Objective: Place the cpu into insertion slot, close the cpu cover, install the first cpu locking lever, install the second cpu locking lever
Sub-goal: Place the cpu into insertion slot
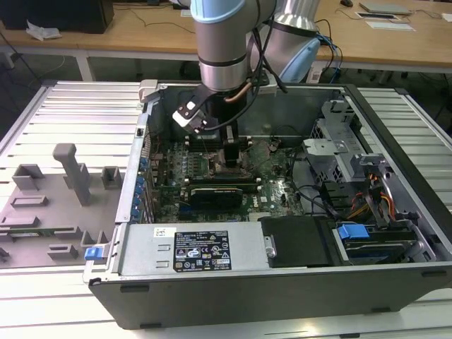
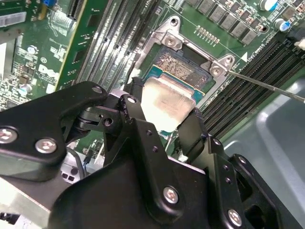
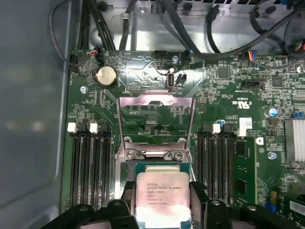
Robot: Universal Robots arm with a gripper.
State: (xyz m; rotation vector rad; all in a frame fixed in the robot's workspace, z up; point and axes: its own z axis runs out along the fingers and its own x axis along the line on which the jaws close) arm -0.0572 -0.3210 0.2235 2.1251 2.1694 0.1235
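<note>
Our jaws clamp the cpu (image 2: 167, 102) by its edges above the slot (image 2: 181, 64), cover (image 3: 138, 101) open; we want it level, corners squared, no forcing.

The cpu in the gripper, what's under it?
The insertion slot: a strip of its pins peeks out past the cpu. The rest is hidden beneath the cpu.

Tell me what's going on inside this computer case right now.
The robot arm's gripper grips the cpu between its fingers, right over the insertion slot on the motherboard inside the open computer case. The cpu cover is swung open, laid back from the slot, so nothing is closed over the chip yet. The cpu is not seated yet.
</note>
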